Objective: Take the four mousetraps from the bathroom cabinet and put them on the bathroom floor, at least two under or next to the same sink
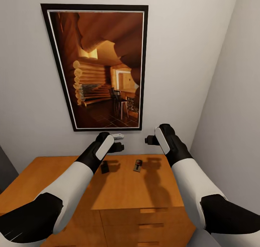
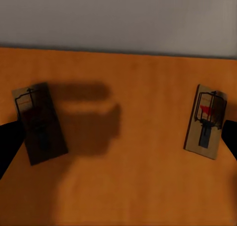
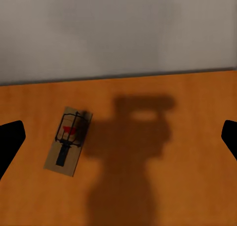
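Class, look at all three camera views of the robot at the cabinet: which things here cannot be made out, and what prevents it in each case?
- Remaining mousetraps: two lie on the cabinet top, the shaded mousetrap and the lit mousetrap; any others cannot be located.
- Shaded mousetrap's metal parts: left wrist view, darkened by the gripper's shadow.
- Left gripper jaws: head view, too small, partly behind the forearm.
- Right gripper jaws: head view, too small.

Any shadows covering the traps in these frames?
Left wrist view: the gripper's shadow darkens one mousetrap; the other mousetrap is lit. Right wrist view: an arm shadow lies on the cabinet beside the trap, just touching its edge. Head view: both arms cast shadows on the cabinet top.
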